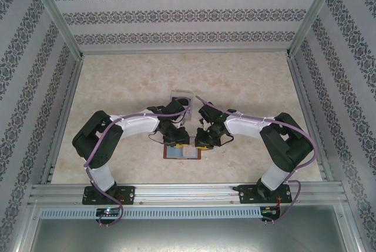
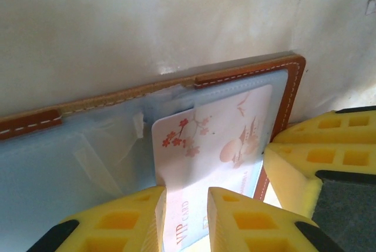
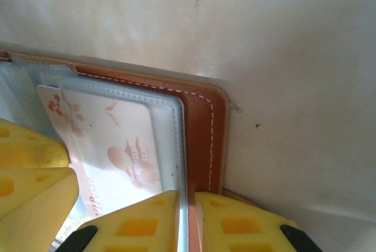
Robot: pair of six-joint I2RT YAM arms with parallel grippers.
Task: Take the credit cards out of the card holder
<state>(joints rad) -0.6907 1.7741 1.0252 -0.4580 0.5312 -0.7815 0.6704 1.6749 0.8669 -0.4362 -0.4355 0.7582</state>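
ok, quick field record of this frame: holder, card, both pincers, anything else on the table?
card holder: lying open on the table, pockets facing up
card: pink-blossom VIP card, partly under a clear pocket
left pincer: slightly open, fingers straddling the card's near end
right pincer: slightly open at the card holder's edge
other: clear box just beyond the holder
task: card not yet out
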